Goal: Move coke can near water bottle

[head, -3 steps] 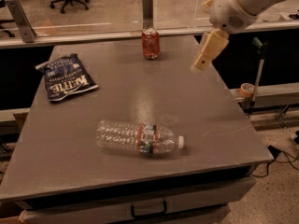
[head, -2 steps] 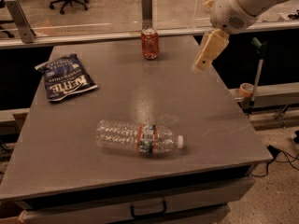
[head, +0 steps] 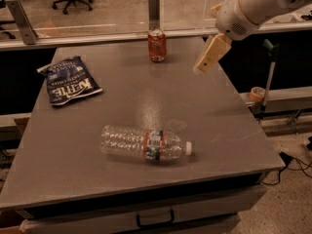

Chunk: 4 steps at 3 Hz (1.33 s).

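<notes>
The coke can (head: 157,46), red with a silver top, stands upright near the far edge of the grey table (head: 122,96). The water bottle (head: 145,144), clear and ribbed with a white cap and a coloured label band, lies on its side near the front, cap pointing right. My gripper (head: 210,55) hangs from the white arm at the upper right, above the table's right side, to the right of the can and apart from it. It holds nothing.
A dark blue chip bag (head: 68,82) lies at the table's left. A metal post (head: 154,6) stands behind the can at the far edge. A tape roll (head: 257,93) rests on a ledge right of the table. A drawer handle (head: 155,219) shows below the front edge.
The gripper has shifted slightly left and down toward the table. The can, bottle and bag have not moved.
</notes>
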Available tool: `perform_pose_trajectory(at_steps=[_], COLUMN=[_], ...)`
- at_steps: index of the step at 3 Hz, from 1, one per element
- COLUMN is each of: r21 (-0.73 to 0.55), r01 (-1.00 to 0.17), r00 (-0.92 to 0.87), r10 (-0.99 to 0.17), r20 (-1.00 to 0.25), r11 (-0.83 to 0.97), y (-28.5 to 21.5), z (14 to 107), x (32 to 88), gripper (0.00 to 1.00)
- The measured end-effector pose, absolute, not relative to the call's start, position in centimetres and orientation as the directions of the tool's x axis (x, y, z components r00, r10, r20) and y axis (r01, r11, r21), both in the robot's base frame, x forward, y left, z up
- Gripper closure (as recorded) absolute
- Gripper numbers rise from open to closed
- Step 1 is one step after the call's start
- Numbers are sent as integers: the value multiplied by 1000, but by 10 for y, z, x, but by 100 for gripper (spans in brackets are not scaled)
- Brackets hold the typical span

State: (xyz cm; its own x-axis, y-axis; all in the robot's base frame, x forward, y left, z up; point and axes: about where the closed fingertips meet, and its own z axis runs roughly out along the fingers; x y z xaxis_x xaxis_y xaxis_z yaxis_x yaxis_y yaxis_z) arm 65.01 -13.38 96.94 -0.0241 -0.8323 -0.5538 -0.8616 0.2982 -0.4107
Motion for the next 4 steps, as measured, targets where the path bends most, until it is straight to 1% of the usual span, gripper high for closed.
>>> perform_pose_trajectory(at_steps=[1, 2, 3, 4], r21=[-311, -186, -96, -39], r01=[-832, -804, -794, -803], r00=[-113, -190, -215, -208], r10=[-690, -542, -425, -342], r20=[-715, -818, -880, -916], r11=[459, 564, 600, 594], y=[-121, -103, -83, -60], z=[929, 896, 888, 892], x=[721, 773, 801, 816], gripper=[0, 0, 0, 0])
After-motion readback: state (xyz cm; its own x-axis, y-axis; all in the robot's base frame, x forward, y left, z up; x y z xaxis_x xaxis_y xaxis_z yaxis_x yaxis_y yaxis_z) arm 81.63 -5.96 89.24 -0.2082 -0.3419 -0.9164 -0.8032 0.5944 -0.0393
